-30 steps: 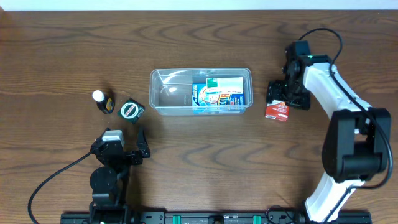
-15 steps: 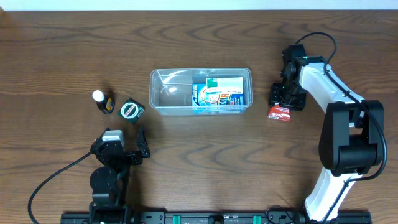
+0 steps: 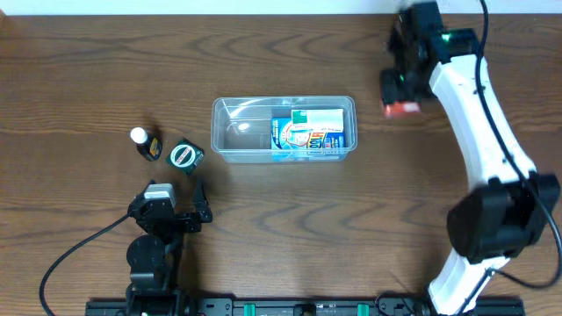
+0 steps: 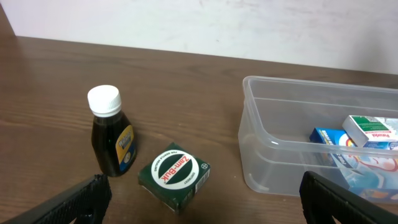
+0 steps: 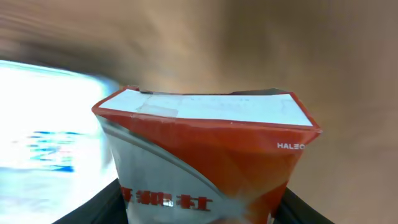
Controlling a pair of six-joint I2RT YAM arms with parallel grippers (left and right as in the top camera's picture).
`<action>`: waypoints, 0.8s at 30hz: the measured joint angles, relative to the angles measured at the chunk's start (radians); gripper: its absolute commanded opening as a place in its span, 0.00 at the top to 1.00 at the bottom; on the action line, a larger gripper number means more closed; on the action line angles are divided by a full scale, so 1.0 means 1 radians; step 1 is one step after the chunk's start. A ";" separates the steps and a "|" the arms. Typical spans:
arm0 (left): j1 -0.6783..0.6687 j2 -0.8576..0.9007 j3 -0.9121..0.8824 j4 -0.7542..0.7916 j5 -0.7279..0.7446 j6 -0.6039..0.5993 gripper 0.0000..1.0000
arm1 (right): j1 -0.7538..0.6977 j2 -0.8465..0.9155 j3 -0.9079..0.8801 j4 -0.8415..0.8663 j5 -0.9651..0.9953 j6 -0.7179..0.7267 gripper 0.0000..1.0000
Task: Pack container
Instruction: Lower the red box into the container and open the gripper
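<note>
Clear plastic forms the container [image 3: 230, 132], a rectangular tub with rounded corners and a raised rim. It stands at the middle of the wooden table [image 3: 88, 70]. Its right half holds a glossy blue-and-white packet [image 3: 303, 140] and a white-and-green carton [image 3: 318, 117]; its left half shows bare floor.

The right gripper [image 3: 399, 88] is off the container's far right corner, apart from it. Its jaws are closed on a red box [image 5: 205, 162]. In the right wrist view this is a red-and-white card carton with a flat white top flap taped at one edge, and the dark fingers [image 5: 115, 202] press its two sides. The background there is motion-blurred.

The left gripper [image 3: 169, 209] sits on the near side of the table, left of the container and well apart from it. Its jaws are spread wide and hold nothing.

Against the frame one second earlier, the red box no longer rests on the table beside the container's right end; it now hangs in the jaws further toward the far edge. The left arm and both small items have not moved.

A dark, glossy bottle [image 4: 111, 140] with a ribbed white cap stands upright left of the container. A square green box [image 4: 175, 175] with a round label lies just beside it.
</note>
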 measured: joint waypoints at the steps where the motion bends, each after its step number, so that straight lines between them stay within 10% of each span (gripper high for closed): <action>1: 0.000 0.000 0.000 0.000 0.000 0.000 0.02 | 0.029 -0.014 0.032 0.001 -0.003 -0.046 0.56; 13: 0.000 0.000 0.000 0.000 0.000 0.000 0.02 | 0.285 -0.023 0.005 0.063 -0.102 -0.724 0.69; 24: 0.000 0.000 0.000 0.000 0.000 0.000 0.02 | 0.280 -0.021 -0.109 0.106 -0.168 -0.991 0.62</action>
